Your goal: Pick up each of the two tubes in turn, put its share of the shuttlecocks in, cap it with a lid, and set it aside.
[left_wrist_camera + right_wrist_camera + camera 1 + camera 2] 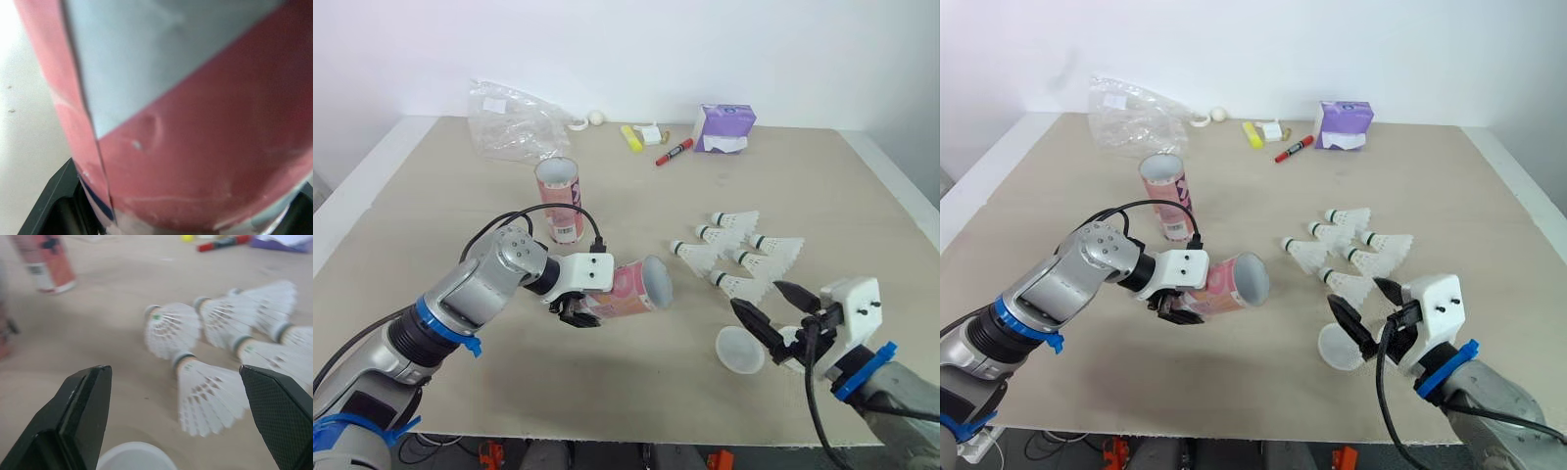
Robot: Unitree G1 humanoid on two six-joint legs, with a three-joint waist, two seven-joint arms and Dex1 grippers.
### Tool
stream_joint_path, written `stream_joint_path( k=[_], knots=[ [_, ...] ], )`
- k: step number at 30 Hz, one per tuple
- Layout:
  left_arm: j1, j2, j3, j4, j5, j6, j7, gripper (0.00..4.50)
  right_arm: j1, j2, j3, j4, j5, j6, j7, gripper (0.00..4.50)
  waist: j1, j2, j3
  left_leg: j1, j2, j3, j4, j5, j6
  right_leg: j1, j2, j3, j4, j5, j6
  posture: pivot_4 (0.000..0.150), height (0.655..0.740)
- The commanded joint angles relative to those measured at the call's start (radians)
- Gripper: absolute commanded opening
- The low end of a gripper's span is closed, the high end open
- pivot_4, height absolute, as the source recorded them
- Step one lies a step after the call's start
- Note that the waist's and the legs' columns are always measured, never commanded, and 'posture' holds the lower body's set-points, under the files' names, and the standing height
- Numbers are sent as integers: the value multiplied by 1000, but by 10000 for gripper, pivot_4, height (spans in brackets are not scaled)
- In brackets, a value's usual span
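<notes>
- The left gripper (576, 311) is closed around a pink tube (631, 287). It grips the tube near its bottom end.
- This tube is tipped on its side just above the table (431, 196). Its open mouth points toward the shuttlecocks (739, 250).
- The tube looks like thin card, so it is probably light and stiff. A hard squeeze could dent it. A gentle grip around the round body is best.
- The other tube (560, 199) stands upright on the table, behind the held one. Nothing is touching it.
- Six shuttlecocks lie close together on the table, to the right of the held tube.
- They look very light. Their feather skirts could bend or snap. I think it is safer to pinch one by its round cork tip.
- The right gripper (756, 297) is open wide and holds nothing. It hovers by the nearest shuttlecock (741, 286).
- A white lid (740, 350) lies flat on the table just under that gripper. It looks thin and smooth, so it may slip. Taking it by its rim should work best.
</notes>
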Motion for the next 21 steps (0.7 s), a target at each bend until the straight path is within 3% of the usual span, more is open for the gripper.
stream_joint_path(
  k=[1, 21],
  knots=[
    [-8, -8, -24, 12, 7, -2, -10, 32645, -12, 19, 23, 2, -11, 8, -36, 45000, 0, 0, 0, 0, 0, 0, 0, 0, 0, 0, 0, 0, 0, 0, 0, 1500, 7400],
    [9, -27, -9, -24, 6, 30, 15, 32645, -177, 97, 115, 188, -8, 60, -85, 45000, 1, 2, -1, -1, -1, 0, 0, 0, 0, 0, 0, 0, 0, 0, 0, 1500, 7400]
  ],
)
